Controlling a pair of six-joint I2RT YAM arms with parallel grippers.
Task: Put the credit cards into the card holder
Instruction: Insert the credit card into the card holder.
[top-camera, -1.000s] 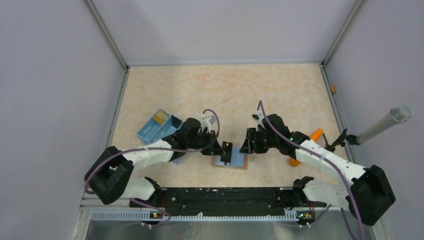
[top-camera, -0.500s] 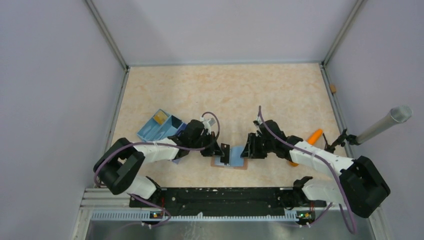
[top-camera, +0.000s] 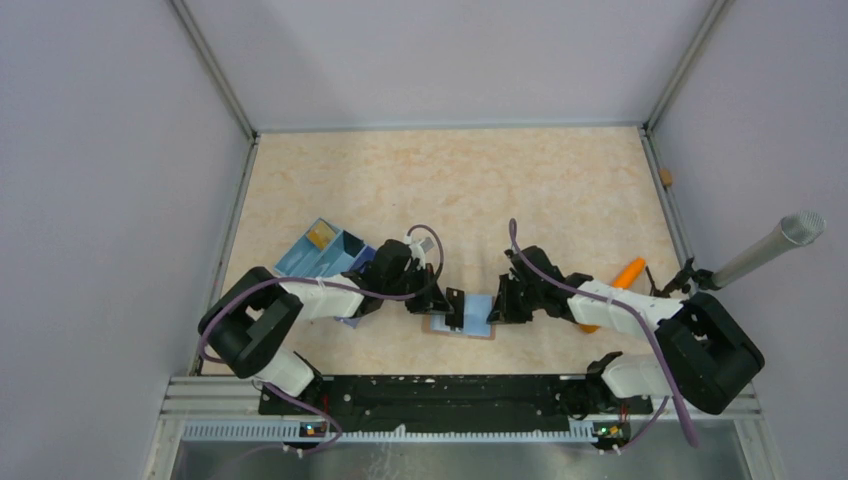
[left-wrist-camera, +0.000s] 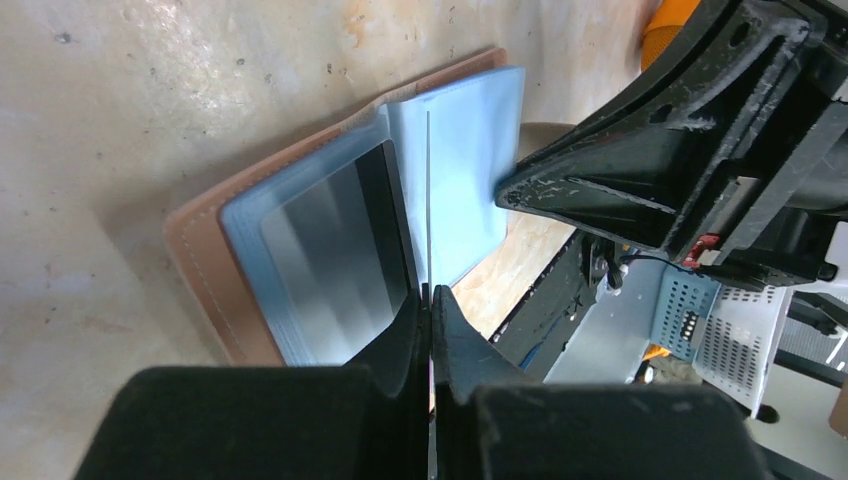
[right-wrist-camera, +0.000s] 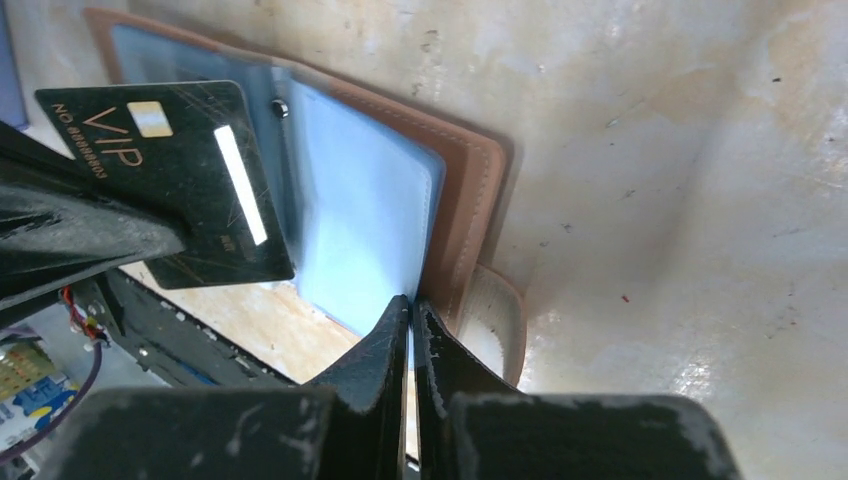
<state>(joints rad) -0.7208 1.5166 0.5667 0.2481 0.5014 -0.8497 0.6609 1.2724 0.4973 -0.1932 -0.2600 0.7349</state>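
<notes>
The card holder (top-camera: 437, 325) lies open on the table, brown with light blue plastic sleeves (right-wrist-camera: 360, 220). My left gripper (top-camera: 452, 300) is shut on a black credit card marked VIP (right-wrist-camera: 180, 180) and holds it upright over the sleeves. The left wrist view shows this card edge-on as a thin line (left-wrist-camera: 428, 200) between the shut fingers of the left gripper (left-wrist-camera: 430, 300). My right gripper (top-camera: 497, 305) reaches in from the right. In its own view the right gripper (right-wrist-camera: 411, 305) is shut on the edge of one blue sleeve, beside the holder's brown rim (right-wrist-camera: 480, 190).
A blue box with compartments (top-camera: 318, 255) stands behind the left arm, with something yellow-gold (top-camera: 320, 236) inside. An orange carrot-shaped object (top-camera: 628, 270) lies under the right arm. A grey tube (top-camera: 770, 245) juts in at the right wall. The black base rail (top-camera: 430, 395) runs along the near edge.
My right gripper moved down to the card holder and shut on a sleeve edge. The left gripper with the card lowered slightly over the holder.
</notes>
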